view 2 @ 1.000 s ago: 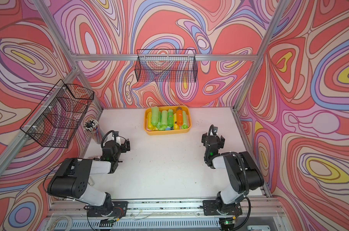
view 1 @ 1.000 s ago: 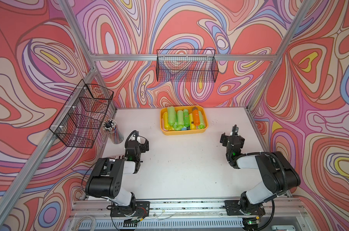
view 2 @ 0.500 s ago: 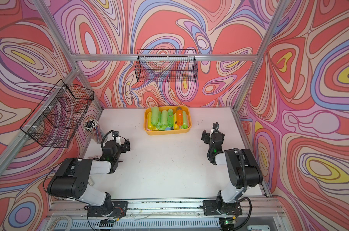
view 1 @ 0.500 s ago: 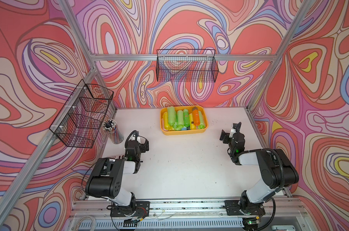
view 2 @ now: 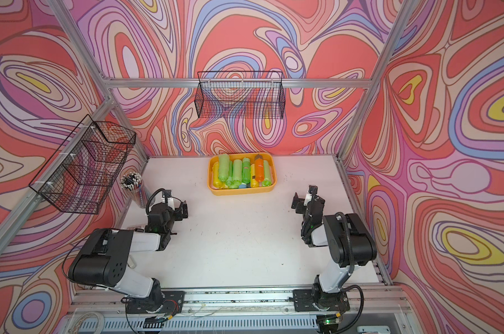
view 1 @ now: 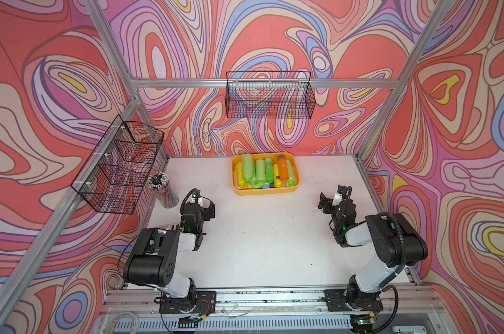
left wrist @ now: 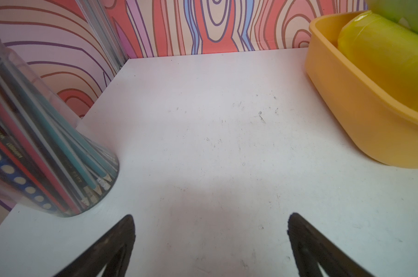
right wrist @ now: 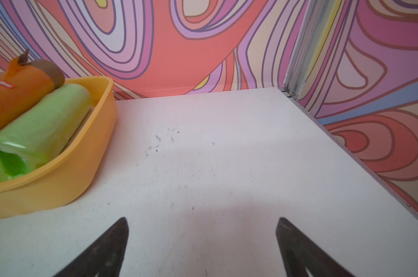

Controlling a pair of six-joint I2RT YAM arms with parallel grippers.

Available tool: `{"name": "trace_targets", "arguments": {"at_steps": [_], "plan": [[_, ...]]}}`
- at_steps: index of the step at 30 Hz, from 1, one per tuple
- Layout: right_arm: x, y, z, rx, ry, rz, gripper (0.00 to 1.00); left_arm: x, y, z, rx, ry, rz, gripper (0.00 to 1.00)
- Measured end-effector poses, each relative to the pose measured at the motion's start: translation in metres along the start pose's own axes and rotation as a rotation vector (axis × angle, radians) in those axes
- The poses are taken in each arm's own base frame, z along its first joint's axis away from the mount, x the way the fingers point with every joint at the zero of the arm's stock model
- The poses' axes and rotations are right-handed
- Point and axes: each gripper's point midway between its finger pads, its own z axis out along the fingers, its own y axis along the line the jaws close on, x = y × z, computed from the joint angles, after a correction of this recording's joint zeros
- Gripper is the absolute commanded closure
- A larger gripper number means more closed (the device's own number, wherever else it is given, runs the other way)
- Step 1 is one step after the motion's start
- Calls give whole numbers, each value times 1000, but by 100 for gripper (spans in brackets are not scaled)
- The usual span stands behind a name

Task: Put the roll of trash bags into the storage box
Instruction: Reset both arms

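The storage box (view 1: 264, 191) (view 2: 240, 191) is an orange-yellow tub at the back middle of the white table. Several rolls of trash bags lie in it, green and yellow, with an orange roll (view 1: 282, 170) (view 2: 259, 172) (right wrist: 16, 96) on top. I see rolls only inside the box. My left gripper (view 1: 203, 204) (view 2: 177, 206) (left wrist: 210, 218) is open and empty, low over the table to the box's front left. My right gripper (view 1: 331, 198) (view 2: 304, 199) (right wrist: 202, 221) is open and empty to the box's front right. The box wall (left wrist: 342, 108) (right wrist: 71, 172) shows in both wrist views.
A clear cup of pencils (view 1: 164, 191) (view 2: 135, 188) (left wrist: 35, 156) stands by the left wall, close to my left gripper. Black wire baskets hang on the back wall (view 1: 269, 98) and the left wall (view 1: 120, 164). Aluminium frame posts stand at the table's back corners.
My right gripper has turned at the wrist and drifted slightly, its fingers now lying side by side. The left arm has not moved.
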Motion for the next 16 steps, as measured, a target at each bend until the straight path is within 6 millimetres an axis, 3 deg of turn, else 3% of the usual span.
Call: {"name": "trace_targets", "arguments": {"at_steps": [16], "plan": [[-3,0,0,-2,-11,1,2,0,0,0,0,0,-1,0]]}}
